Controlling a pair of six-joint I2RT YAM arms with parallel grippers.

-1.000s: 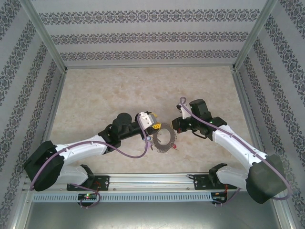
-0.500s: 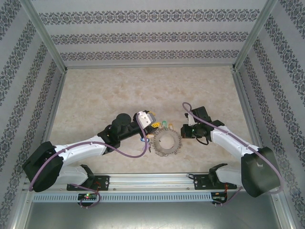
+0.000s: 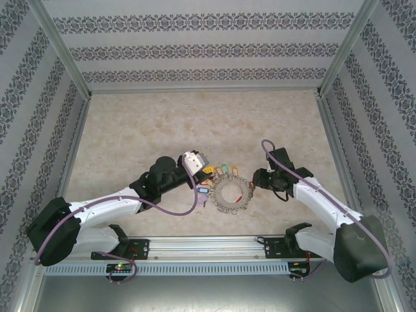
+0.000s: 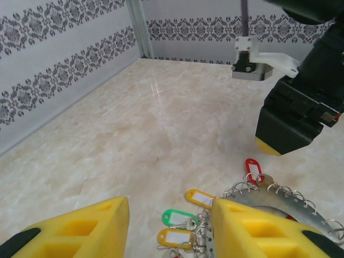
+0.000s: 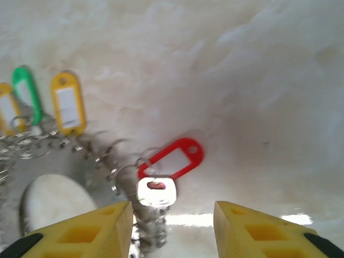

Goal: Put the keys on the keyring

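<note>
The grey keyring (image 3: 232,194) lies flat on the table between both arms, fringed with small keys and coloured tags. My left gripper (image 3: 205,177) is open at its left edge. In the left wrist view, my left gripper (image 4: 169,208) straddles a green tag (image 4: 176,217) and two yellow-orange tags (image 4: 201,198), with the ring plate (image 4: 279,203) under the right finger. My right gripper (image 3: 252,184) is open at the ring's right edge. In the right wrist view, the red-tagged key (image 5: 173,157) with its silver head (image 5: 156,192) lies just ahead of my right gripper (image 5: 172,212), touching the ring's fringe.
The beige marble-look tabletop (image 3: 195,123) stretches far behind the ring. Patterned walls and metal posts (image 3: 65,58) enclose the workspace. The right arm's black wrist body (image 4: 295,118) looms close over the ring in the left wrist view.
The keyring has settled flat and shifted slightly right, its tags now fanned out. The right gripper moved right and toward the near edge. The left arm drew back a little.
</note>
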